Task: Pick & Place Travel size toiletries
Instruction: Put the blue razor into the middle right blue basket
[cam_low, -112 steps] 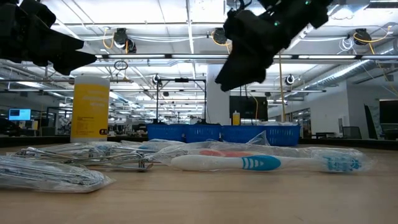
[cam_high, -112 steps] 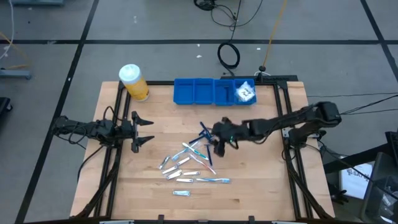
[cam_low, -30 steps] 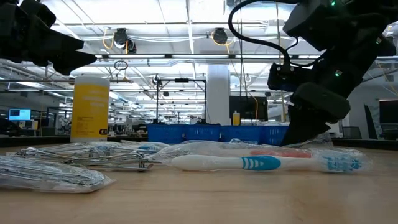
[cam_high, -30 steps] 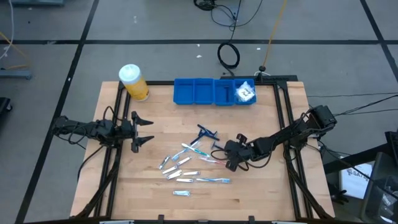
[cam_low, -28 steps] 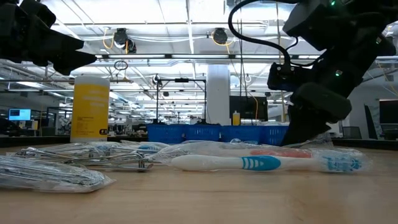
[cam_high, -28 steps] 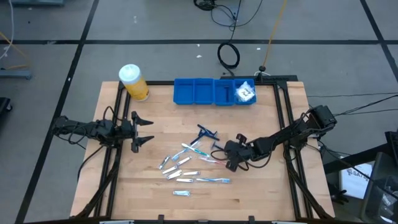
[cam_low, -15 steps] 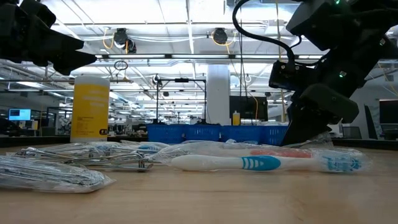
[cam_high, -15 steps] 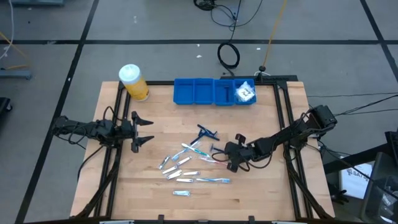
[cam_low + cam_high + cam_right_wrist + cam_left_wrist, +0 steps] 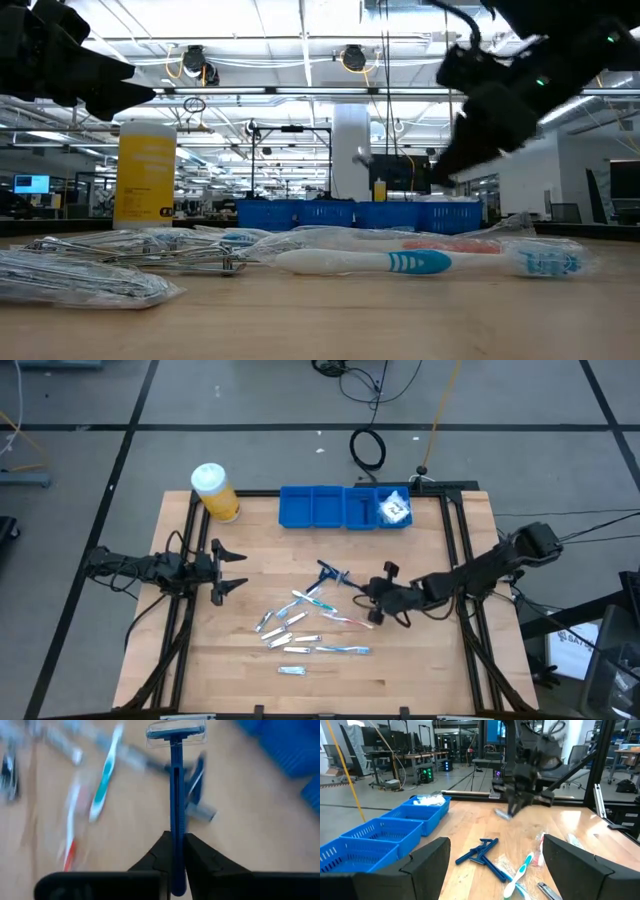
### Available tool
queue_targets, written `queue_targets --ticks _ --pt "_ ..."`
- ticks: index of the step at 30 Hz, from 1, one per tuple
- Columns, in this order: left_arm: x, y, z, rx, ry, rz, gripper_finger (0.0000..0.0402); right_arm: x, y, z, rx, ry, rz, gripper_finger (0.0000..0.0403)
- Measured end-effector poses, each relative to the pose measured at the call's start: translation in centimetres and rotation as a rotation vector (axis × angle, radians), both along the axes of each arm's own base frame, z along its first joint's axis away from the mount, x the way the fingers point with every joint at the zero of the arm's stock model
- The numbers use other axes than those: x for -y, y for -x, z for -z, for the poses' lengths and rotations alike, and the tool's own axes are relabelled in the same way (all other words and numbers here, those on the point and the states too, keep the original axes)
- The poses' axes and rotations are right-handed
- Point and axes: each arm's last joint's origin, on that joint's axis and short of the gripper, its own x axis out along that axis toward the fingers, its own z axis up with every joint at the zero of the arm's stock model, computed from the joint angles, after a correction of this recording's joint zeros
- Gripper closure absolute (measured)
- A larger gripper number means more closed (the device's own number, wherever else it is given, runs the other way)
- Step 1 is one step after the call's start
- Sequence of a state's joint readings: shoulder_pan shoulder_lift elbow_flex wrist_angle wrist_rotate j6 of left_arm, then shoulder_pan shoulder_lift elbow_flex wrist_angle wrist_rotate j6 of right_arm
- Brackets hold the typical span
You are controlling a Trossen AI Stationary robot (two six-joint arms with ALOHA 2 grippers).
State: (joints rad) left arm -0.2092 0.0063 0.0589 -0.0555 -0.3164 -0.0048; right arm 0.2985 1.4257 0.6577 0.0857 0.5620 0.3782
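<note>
While the right end effector (image 9: 172, 851) pinches a dark blue razor (image 9: 173, 795) by its slim handle above the surface (image 9: 430, 660) — a narrow hold — the razor could swivel or slip before reaching the blue tray (image 9: 330, 508). Left end effector (image 9: 232, 569) waits spread at the left.

Robotics lab: workbenches (image 9: 415, 757), monitors (image 9: 30, 184), ceiling lights (image 9: 195, 62).

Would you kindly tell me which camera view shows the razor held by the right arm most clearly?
The right wrist view: the dark blue razor runs straight up from the right tool, head and handle fully visible. From the left wrist view it is a small blurred shape under that tool; the high view shows only a speck, the low view nothing identifiable.
</note>
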Motion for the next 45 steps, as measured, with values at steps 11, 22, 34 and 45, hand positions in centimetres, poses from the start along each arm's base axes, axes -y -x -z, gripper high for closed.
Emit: queue_targets --ticks 11,22,34,45 --pt "0.0 0.0 0.0 0.001 0.0 0.0 0.0091 7.4 -1.2 -2.3 0.132 0.081 0.224 0.0383" --pt "0.0 0.0 0.0 0.001 0.0 0.0 0.0092 15.0 0.1 -2.4 0.121 0.04 0.37 0.0383" --pt "0.0 0.0 0.0 0.001 0.0 0.0 0.0091 19.3 1.6 -2.3 0.128 0.021 0.399 0.0378" --pt "0.0 0.0 0.0 0.001 0.0 0.0 0.0091 20.5 1.9 -3.0 0.197 0.073 0.423 0.0336"
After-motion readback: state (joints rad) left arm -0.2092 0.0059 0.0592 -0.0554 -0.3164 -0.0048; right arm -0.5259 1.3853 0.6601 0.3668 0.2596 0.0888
